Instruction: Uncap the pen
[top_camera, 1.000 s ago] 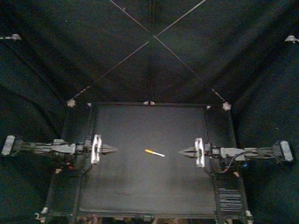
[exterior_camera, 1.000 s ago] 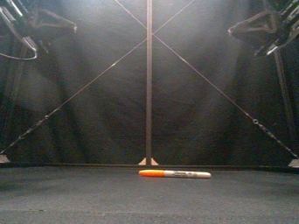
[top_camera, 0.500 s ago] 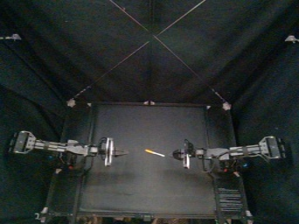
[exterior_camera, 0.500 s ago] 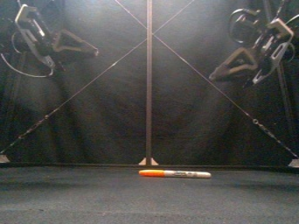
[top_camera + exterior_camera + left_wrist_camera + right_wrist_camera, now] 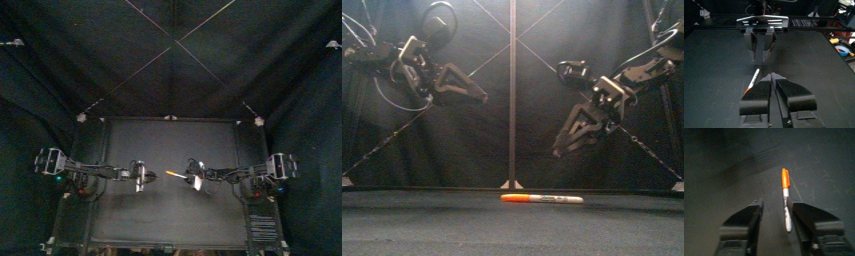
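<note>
A marker pen (image 5: 543, 198) lies flat near the table's middle, with its orange cap (image 5: 516, 198) to the left and its white body to the right. In the top view the pen (image 5: 178, 175) lies between the two grippers. My left gripper (image 5: 478, 97) hangs well above the table, tilted down toward the pen, and its jaws are together in the left wrist view (image 5: 773, 75). My right gripper (image 5: 560, 150) slants down from the right, lower than the left. Its jaws (image 5: 774, 204) stand open with nothing between them, and the pen (image 5: 784, 198) lies on the table beyond them.
The black table (image 5: 147, 215) holds nothing else. The left wrist view shows the right gripper (image 5: 760, 52) hanging over the far end of the pen (image 5: 753, 81).
Both arms have swung inward from the table's sides and come down toward the pen. The right gripper's jaws have opened. The pen has not moved.
</note>
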Available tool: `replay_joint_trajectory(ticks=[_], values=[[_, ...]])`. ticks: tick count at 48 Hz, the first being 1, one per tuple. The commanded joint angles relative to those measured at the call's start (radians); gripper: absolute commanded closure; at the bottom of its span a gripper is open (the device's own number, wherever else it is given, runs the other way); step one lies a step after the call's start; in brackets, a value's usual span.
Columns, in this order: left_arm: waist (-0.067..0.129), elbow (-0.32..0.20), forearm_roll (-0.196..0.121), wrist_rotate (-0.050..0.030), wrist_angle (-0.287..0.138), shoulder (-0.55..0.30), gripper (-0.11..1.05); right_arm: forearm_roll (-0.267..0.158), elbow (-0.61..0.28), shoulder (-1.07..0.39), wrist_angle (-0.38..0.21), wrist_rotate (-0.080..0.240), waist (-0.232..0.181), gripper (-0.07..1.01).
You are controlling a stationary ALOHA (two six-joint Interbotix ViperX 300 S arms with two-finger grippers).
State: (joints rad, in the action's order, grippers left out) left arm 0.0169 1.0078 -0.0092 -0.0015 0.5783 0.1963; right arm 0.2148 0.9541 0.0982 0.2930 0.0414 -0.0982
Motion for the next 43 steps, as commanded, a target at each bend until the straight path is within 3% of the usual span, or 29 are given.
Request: replay_joint_trajectory(ticks=[1, 10, 24, 43], values=[[0.002, -0.040, -0.008, 0.0000, 0.011, -0.032, 0.26, 0.005, -0.035, -0.034, 0.002, -0.002, -0.025, 0.04], [0.002, -0.051, -0.017, 0.0000, 0.011, -0.057, 0.08, 0.002, -0.051, -0.095, -0.005, -0.002, -0.037, 0.04], [0.006, -0.051, -0.029, 0.0046, 0.011, -0.057, 0.07, 0.008, -0.069, -0.156, -0.048, 0.000, -0.031, 0.09], [0.023, -0.049, -0.040, 0.0031, 0.011, -0.055, 0.07, -0.005, -0.074, -0.189, -0.094, -0.003, -0.026, 0.37]])
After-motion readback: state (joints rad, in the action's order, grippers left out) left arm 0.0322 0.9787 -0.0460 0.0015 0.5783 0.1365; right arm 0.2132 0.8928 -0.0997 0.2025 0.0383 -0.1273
